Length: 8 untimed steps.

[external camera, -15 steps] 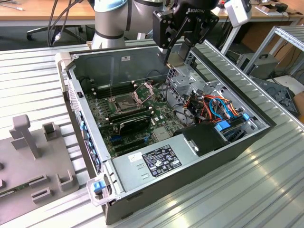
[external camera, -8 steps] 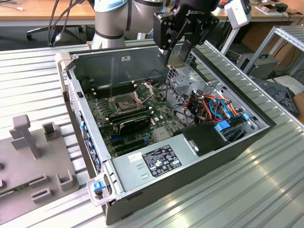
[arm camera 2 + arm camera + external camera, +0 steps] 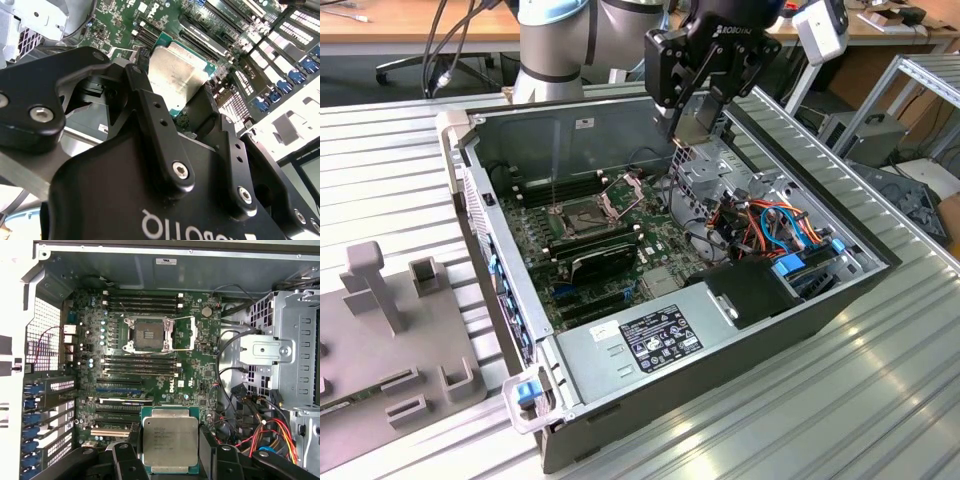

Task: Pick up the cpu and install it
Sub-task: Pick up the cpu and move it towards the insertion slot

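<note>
Grey fixture block is sitting on the tabletop at the exterior view's left, beside the open case. Inside the case, the socket is lying bare, its frame swung open. Further toward the exterior view's right, the end effector is hovering over the far side of the case. Its fingers are partway closed and pinching the cpu by two opposite edges.

Cpu is hanging in the air, well apart from the board, metal top facing the wrist cameras.

Key relation: the socket is lying below the held cpu and toward the exterior view's left, with black slots between them. In the first wrist view the cpu's edges are looking square with the socket's.

Cpu is showing as a thin square chip: dull silver lid, faint print, green rim.
</note>
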Each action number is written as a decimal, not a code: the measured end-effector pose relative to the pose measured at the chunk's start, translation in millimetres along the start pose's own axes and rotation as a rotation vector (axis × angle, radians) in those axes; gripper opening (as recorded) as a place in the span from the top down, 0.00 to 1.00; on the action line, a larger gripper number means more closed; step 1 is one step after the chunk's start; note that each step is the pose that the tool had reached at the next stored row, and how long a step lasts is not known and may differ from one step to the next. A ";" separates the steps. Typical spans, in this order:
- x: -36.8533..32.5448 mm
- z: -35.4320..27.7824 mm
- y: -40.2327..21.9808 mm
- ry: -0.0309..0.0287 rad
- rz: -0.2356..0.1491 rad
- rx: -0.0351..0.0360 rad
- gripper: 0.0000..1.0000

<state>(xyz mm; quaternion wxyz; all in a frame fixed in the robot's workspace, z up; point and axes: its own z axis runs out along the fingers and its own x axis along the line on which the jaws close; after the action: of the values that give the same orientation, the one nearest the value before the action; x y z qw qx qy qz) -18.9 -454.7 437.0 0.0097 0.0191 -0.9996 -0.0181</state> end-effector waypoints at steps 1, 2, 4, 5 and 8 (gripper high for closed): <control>-0.3 0.3 0.0 0.0000 0.000 0.0000 0.45; -0.7 0.8 -0.1 0.0000 0.000 0.0000 0.45; -1.4 1.5 -0.1 0.0001 0.000 0.0000 0.45; -1.7 1.7 -0.1 0.0002 0.000 0.0000 0.45; -2.8 2.9 -0.2 0.0003 0.000 0.0000 0.45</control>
<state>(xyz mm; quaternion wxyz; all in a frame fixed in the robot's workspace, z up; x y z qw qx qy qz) -16.2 -454.7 434.0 0.0099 0.0191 -0.9996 -0.0181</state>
